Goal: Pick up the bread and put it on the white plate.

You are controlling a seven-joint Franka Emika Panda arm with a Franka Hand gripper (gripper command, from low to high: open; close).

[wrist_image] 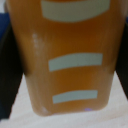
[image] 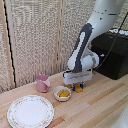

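The work surface is a light wooden table [image: 95, 102] set before pale woven wall panels [image: 35, 35].

At the exterior view's left, the white plate [image: 30, 110] with its speckled brownish rim lies flat on the table near the front edge. Behind it, and slightly toward the right, stands a pink cup [image: 43, 83]. Next to the right sits a small white bowl [image: 62, 93] holding yellow-orange chunks.

Just beside the bowl, on its right, the hand [image: 78, 88] is lowered to the table surface. Between its dark-blue fingers [image: 80, 88] a small golden-brown piece is visible: the bread [image: 77, 88]. It is well apart from the plate.

At the far right, a black box [image: 112, 52] rests on the table behind the arm.

In the wrist view, the bread [wrist_image: 70, 55] fills almost the entire picture as a blurred orange-brown block, flanked on both sides by dark finger surfaces [wrist_image: 10, 65]. The pincer is closing on the bread.
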